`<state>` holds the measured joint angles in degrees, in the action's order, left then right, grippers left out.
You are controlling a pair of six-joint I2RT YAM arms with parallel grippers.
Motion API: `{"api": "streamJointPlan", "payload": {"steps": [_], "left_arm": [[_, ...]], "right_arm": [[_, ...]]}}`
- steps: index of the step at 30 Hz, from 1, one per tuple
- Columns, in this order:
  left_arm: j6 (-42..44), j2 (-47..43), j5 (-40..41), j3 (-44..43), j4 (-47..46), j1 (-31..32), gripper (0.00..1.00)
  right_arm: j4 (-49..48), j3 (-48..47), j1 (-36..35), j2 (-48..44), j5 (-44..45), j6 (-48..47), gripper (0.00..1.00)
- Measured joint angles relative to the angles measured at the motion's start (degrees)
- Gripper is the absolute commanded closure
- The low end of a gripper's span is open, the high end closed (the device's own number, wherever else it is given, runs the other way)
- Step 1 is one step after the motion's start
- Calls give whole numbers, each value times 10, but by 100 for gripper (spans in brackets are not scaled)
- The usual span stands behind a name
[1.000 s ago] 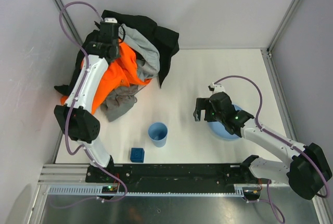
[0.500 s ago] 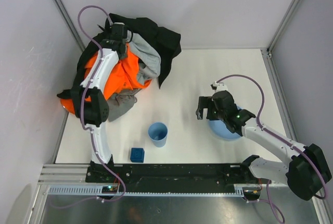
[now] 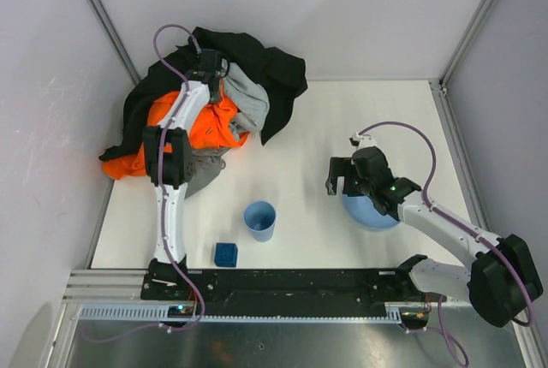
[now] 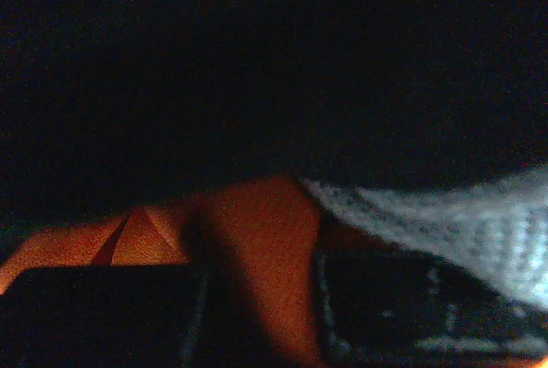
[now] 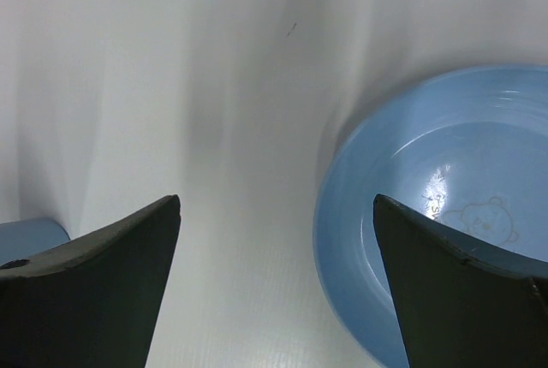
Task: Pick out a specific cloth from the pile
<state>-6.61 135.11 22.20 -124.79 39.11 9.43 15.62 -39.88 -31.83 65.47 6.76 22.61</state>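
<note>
The pile (image 3: 205,103) lies at the far left: a large black garment (image 3: 274,73), a bright orange one (image 3: 214,120), a pale grey one (image 3: 248,103). The medium-dark grey cloth (image 3: 203,173) sticks out at the pile's near edge, partly under my left arm. My left gripper (image 3: 211,68) is pushed into the top of the pile. In its dark wrist view the gripper (image 4: 257,299) has its fingers nearly shut, with orange fabric (image 4: 265,248) between them and pale grey fabric (image 4: 479,222) to the right. My right gripper (image 3: 340,178) is open and empty over the table (image 5: 276,205).
A blue plate (image 3: 370,212) sits under my right wrist and shows in the right wrist view (image 5: 445,214). A blue cup (image 3: 259,220) and a small blue block (image 3: 226,253) stand near the front. Walls and frame posts close in the far-left corner.
My left gripper has moved right across the top of the pile. The black garment has spread to the right. My right arm has barely moved.
</note>
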Motion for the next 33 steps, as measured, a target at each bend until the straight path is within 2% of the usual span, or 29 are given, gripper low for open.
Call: {"api": "streamJointPlan", "payload": {"steps": [3, 7, 9, 14, 17, 19, 25, 33], "left_arm": [[-5, 9, -8, -14, 10, -3, 91], [-10, 3, -26, -13, 16, -8, 77], [-11, -6, -39, -6, 18, -10, 65], [-29, -48, -92, 14, 40, -17, 22], [-40, -86, -125, 27, 59, -17, 5], [-49, -121, -146, 43, 70, -16, 2], [-70, -246, -193, 99, 76, -10, 0], [-90, -421, -223, 236, 69, -9, 0]], "right_arm": [[3, 0, 1, -2, -1, -1, 1], [7, 0, 1, -11, -2, 0, 1], [9, 0, 0, -18, -2, 0, 1], [9, 0, -4, -29, -2, 3, 1], [13, 0, -10, -29, -2, 8, 1], [17, 0, -14, -29, -2, 11, 1], [31, 0, -30, -31, 3, 18, 1], [36, 0, -49, -52, 8, 32, 1]]}}
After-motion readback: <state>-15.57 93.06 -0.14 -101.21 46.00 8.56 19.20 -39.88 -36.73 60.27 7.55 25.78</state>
